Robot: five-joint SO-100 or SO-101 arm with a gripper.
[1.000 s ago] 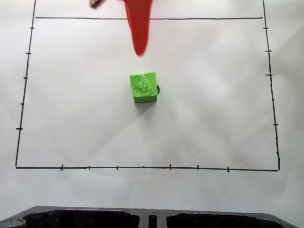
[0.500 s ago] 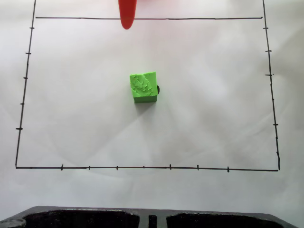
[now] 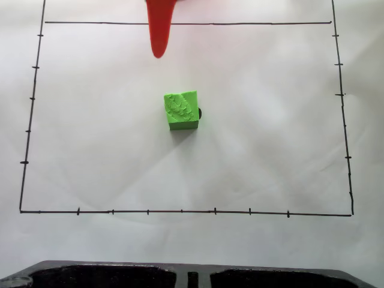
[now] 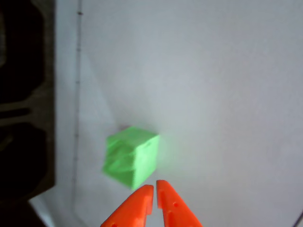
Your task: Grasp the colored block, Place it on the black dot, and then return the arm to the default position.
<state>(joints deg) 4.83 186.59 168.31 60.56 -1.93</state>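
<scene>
Arm raised clear of the block, fingertips drawn almost together on nothing.

In the wrist view the gripper (image 4: 155, 189) pokes in from the bottom edge, its two orange tips nearly touching, below the colored block (image 4: 130, 157). In the fixed view the colored block (image 3: 181, 110) sits mid-paper, covering most of the black dot (image 3: 199, 111) peeking out at its right side; beyond it, the arm's tapered finger (image 3: 159, 33) points down from the top edge, well apart.

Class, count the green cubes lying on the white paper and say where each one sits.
1. The neon-green cube sits near the middle of the black-bordered rectangle in the fixed view, covering most of the black dot at its right edge. No other cube shows.
</scene>
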